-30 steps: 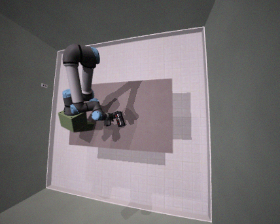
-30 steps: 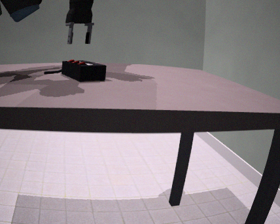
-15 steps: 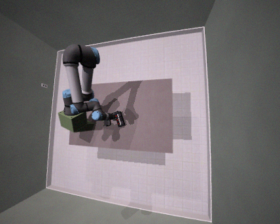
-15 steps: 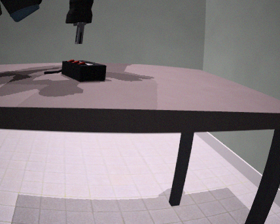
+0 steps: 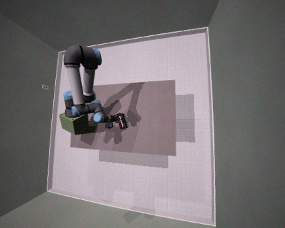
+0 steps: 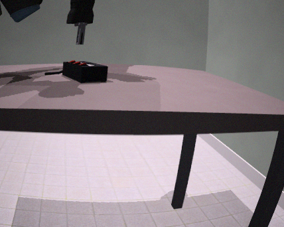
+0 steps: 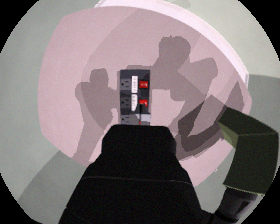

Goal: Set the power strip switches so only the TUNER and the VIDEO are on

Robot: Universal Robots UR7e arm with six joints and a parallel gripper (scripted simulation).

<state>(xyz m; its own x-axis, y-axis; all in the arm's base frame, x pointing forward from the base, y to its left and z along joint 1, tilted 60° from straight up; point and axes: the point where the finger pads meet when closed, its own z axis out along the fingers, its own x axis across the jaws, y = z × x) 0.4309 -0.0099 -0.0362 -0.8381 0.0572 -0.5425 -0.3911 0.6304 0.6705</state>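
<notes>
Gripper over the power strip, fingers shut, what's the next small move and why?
Probably a slow, straight descent toward the row of red switches. The gripper is shut on nothing and hangs well above the power strip, which lies flat on the table. Closed fingers make a narrow tip for pressing one switch, but which switch lies beneath cannot be told.

Around me: grey-green walls [image 6: 156,30], pale tiled floor [image 6: 90,172] with white skirting. Pinkish table [image 6: 190,96], dark legs, hard shadows thrown toward 3 o'clock and toward the camera in exterior view.

switch labels [image 7: 128,87] too small, arm [image 6: 20,10] cropped
</notes>
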